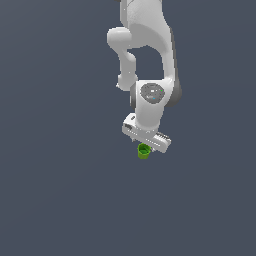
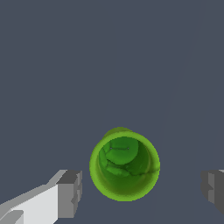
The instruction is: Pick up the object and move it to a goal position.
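The object is a small bright green cup [image 1: 143,151] with a hollow top, upright on the dark grey floor just below the white gripper [image 1: 146,146] in the exterior view. In the wrist view the cup [image 2: 124,165] stands between the two grey fingertips [image 2: 70,193], one on each side, with a gap on both sides. The gripper [image 2: 142,190] is open and touches nothing. Its fingertips show just below the hand in the exterior view.
The white arm [image 1: 147,60] reaches down from the top of the exterior view. A plain dark grey surface [image 1: 60,190] lies all around.
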Robot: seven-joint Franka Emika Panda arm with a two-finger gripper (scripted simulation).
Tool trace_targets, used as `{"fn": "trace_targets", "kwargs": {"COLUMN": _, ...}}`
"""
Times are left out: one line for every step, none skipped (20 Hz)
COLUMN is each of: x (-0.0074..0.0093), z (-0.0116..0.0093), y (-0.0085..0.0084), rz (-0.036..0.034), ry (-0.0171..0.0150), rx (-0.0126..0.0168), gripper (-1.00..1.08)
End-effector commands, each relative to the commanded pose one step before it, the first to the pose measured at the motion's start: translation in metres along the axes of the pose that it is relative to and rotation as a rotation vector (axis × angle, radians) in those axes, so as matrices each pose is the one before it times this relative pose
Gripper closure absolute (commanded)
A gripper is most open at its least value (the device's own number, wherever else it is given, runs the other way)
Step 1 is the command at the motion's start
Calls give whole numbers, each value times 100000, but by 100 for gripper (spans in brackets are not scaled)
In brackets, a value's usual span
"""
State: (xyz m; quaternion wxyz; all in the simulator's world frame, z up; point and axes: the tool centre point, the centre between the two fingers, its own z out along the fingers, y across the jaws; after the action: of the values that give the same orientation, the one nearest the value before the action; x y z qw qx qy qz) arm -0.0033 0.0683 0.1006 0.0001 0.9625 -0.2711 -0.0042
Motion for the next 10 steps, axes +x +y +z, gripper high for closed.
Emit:
{"fn": "trace_targets", "kwargs": {"x": -198, "z": 275, "y": -444, "rz": 3746, "ry": 299, "rx": 102, "gripper": -92}}
{"fn": "trace_targets", "kwargs": {"x": -78, "z": 91, "y": -144, "rz": 1158, "ry": 86, "rx": 31, "gripper": -92}}
{"fn": "trace_targets", "kwargs": {"x": -72, "z": 83, "y": -129, "rz": 1049, "ry": 78, "rx": 29, "gripper": -92}}
{"fn": "trace_targets", "kwargs": {"x": -67, "z": 74, "y": -115, "rz": 936, "ry": 69, "rx": 27, "gripper": -92}}
{"fn": "trace_targets", "kwargs": {"x": -59, "z": 65, "y": -99, "rz": 829, "ry": 61, "rx": 24, "gripper": -92}}
{"fn": "trace_targets", "kwargs": {"x": -53, "z": 56, "y": -87, "rz": 715, "ry": 53, "rx": 21, "gripper": -92}}
{"fn": "trace_targets", "kwargs": {"x": -45, "z": 48, "y": -72, "rz": 608, "ry": 45, "rx": 18, "gripper": -92}}
{"fn": "trace_targets", "kwargs": {"x": -37, "z": 39, "y": -59, "rz": 496, "ry": 37, "rx": 15, "gripper": -92}}
{"fn": "trace_targets", "kwargs": {"x": -31, "z": 30, "y": -47, "rz": 383, "ry": 28, "rx": 12, "gripper": -92}}
{"fn": "trace_targets", "kwargs": {"x": -21, "z": 22, "y": -33, "rz": 275, "ry": 20, "rx": 9, "gripper": -92}}
